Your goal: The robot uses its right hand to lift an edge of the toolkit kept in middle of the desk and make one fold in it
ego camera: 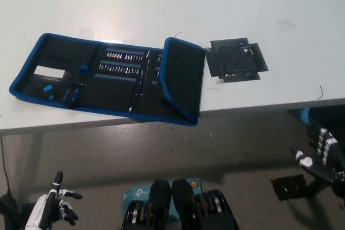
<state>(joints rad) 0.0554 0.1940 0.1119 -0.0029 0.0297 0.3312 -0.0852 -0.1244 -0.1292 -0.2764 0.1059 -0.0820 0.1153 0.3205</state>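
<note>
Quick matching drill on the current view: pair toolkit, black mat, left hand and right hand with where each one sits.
Things:
1. toolkit
2. black mat
3. left hand
4. right hand

Places:
A. low at the right edge, below the desk
B. bottom left corner, off the desk
C. on the desk, just right of the folded flap
D. mid-desk, right flap folded over

Pairs: 1-D, 2-C, 3-B, 4-A
</note>
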